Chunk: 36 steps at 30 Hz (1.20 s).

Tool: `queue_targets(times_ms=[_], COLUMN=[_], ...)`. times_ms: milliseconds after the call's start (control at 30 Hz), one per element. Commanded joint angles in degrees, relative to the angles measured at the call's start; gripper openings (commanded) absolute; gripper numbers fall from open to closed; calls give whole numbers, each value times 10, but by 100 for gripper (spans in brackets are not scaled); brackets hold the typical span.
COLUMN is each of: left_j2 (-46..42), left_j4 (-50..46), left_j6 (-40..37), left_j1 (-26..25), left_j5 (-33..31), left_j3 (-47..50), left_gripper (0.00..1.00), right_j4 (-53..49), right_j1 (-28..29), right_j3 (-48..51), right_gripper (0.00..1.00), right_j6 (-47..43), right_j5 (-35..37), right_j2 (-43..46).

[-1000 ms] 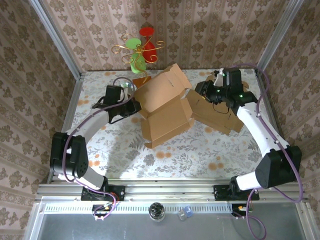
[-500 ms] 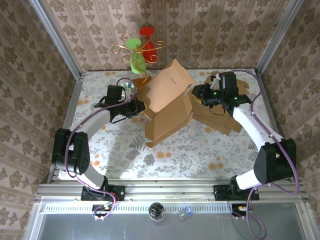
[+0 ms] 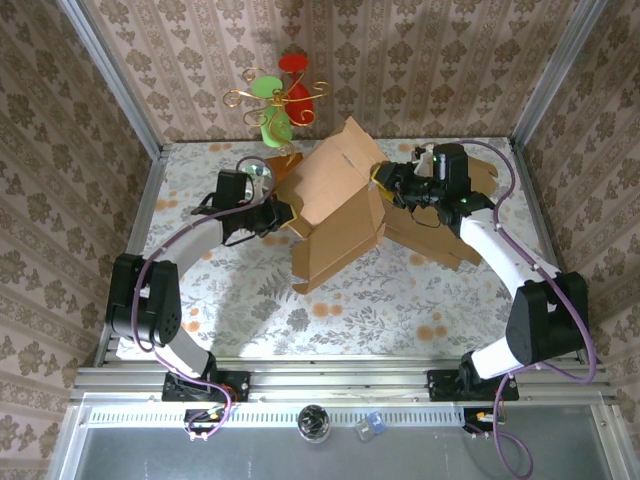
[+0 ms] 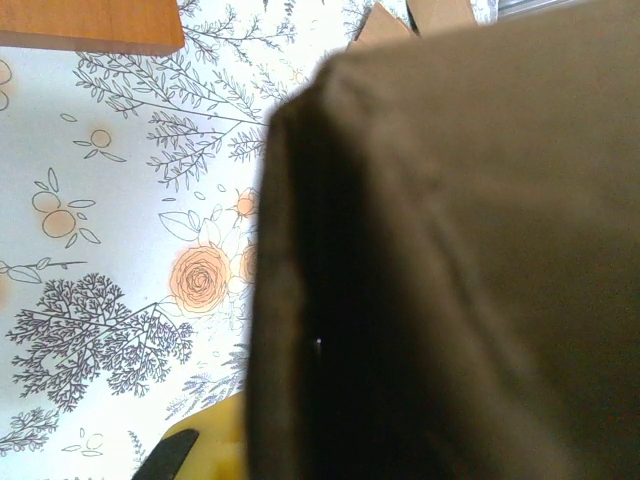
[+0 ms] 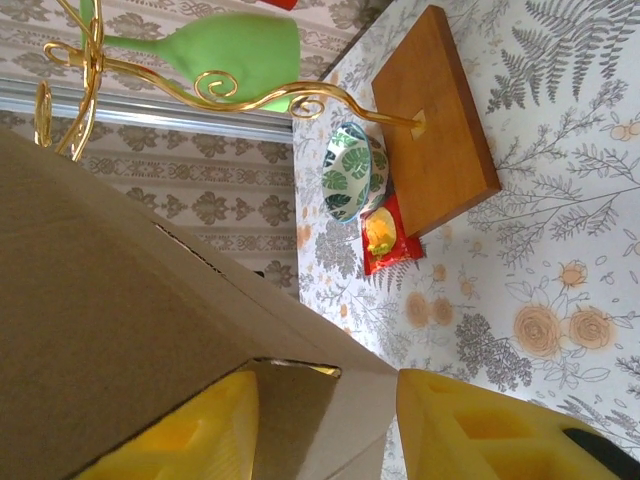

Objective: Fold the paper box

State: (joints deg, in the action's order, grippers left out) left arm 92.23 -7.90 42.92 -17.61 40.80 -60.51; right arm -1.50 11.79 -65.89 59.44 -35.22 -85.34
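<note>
The brown paper box (image 3: 335,215) stands half-folded and tilted in the middle of the table, its upper flap raised toward the back. My left gripper (image 3: 283,216) is at the box's left edge. In the left wrist view a dark cardboard wall (image 4: 450,260) lies against one yellow finger (image 4: 212,452) and hides the other finger. My right gripper (image 3: 386,181) is at the box's upper right flap. In the right wrist view its yellow fingers (image 5: 190,435) stand wide apart, astride a corner of the flap (image 5: 310,400).
A second flat cardboard piece (image 3: 445,235) lies under the right arm. At the back stands a gold wire ornament (image 3: 277,100) with green and red cups on a wooden base (image 5: 435,130). Beside the base are a leaf-patterned bowl (image 5: 350,172) and a red packet (image 5: 385,235). Metal posts frame the table.
My right gripper has moved left onto the box's upper flap. The box has narrowed and its left side has shifted slightly right. The left gripper has edged right with the box edge.
</note>
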Motion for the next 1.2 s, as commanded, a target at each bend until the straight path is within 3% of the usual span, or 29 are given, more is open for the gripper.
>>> queue_targets(times_ms=[0, 100, 233, 367, 533, 700, 767, 900, 1167], left_j2=[7, 9, 8, 8, 7, 6, 4, 0, -7], left_j4=[19, 26, 37, 40, 37, 35, 33, 28, 27], left_j6=[14, 20, 28, 33, 30, 26, 25, 23, 17], left_j1=[-6, -7, -4, -2, 1, 3, 1, -1, -14], left_j5=[17, 18, 18, 18, 14, 1, -8, -26, -35], left_j3=[-12, -13, -8, -8, -2, 3, 5, 4, 13], left_gripper=[0, 0, 0, 0, 0, 0, 0, 0, 0], right_j4=[21, 21, 13, -30, -118, -189, -196, -181, -219], right_j1=[9, 19, 25, 24, -1, -28, -14, 36, 96], right_j3=[0, -9, -13, -26, -22, -48, -75, -135, -342], right_gripper=[43, 44, 36, 39, 48, 48, 43, 38, 35], right_j6=[10, 10, 6, -27, -68, -67, -45, 1, 6], right_j5=[-15, -13, -8, -6, 50, 99, 111, 147, 165], right_j2=[-14, -25, -29, -18, 61, 135, 138, 110, -61])
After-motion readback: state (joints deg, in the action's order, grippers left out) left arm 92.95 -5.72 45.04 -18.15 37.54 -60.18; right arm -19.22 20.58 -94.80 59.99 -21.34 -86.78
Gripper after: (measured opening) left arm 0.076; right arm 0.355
